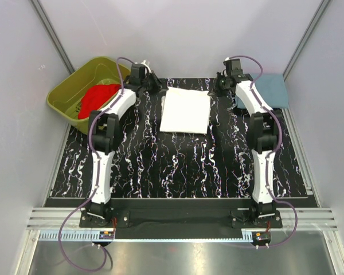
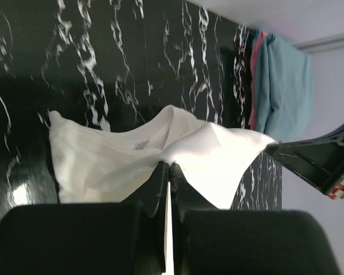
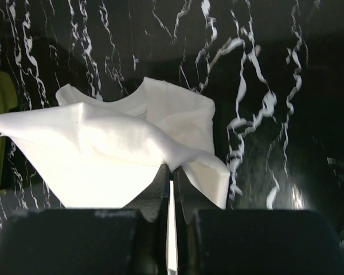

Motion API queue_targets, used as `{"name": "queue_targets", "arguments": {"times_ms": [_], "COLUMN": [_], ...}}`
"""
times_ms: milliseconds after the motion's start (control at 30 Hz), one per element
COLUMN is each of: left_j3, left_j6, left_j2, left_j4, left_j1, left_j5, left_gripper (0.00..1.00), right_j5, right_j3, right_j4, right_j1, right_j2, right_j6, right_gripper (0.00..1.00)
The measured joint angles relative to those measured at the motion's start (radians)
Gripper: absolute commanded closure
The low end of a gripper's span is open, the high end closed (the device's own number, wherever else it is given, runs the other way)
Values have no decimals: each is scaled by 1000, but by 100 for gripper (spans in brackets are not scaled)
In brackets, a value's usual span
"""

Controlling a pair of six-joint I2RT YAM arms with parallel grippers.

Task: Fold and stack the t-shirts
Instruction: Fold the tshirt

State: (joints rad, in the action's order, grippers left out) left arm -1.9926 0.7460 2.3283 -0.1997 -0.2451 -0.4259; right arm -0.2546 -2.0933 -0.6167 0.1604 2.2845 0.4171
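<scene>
While left gripper [image 2: 168, 167] and right gripper [image 3: 172, 169] clamped the white t-shirt [image 1: 186, 110] beside the tub [image 1: 74, 86], folding likely awaited an even release.

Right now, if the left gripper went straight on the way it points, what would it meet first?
The white t-shirt that the left gripper pinches; beyond it, probably the table, though depth is unclear.

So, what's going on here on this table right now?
Both arms are working on the white t-shirt, which lies folded into a rectangle at the far middle of the table. The left gripper and the right gripper are each shut on its far edge, one at each end. A red t-shirt sits in the green tub; folded blue cloth lies far right.
</scene>
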Motion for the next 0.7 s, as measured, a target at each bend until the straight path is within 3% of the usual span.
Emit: {"name": "queue_targets", "arguments": {"times_ms": [133,200,233,267,367,400,533,567,700], "left_j3": [-96,-138,-149,-154,-154,-154,-171,-174,-108], "left_j6": [35,44,46,49,44,41,21,10,-40], "left_j2": [89,130,147,161,184,190,195,193,121], "left_j4": [47,69,84,98,102,103,84,84,69], "left_j1": [31,44,51,57,66,68,70,70,64], "left_j5": [0,0,0,0,20,27,61,66,80], "left_gripper": [100,100,100,92,63,56,47,40,37], "right_j5": [-50,-83,-104,-125,-200,-213,-246,-248,-256], "right_j3": [-161,-213,-225,-226,-246,-256,-203,-157,-39], "right_j4": [25,55,75,105,163,172,209,221,188], "right_j1": [-16,-24,-29,-33,-44,-46,-53,-53,-53], "right_j2": [148,201,220,233,274,285,272,251,185], "right_j6": [1,3,10,20,43,45,21,8,-50], "right_gripper": [92,86,75,55,21,18,18,18,25]}}
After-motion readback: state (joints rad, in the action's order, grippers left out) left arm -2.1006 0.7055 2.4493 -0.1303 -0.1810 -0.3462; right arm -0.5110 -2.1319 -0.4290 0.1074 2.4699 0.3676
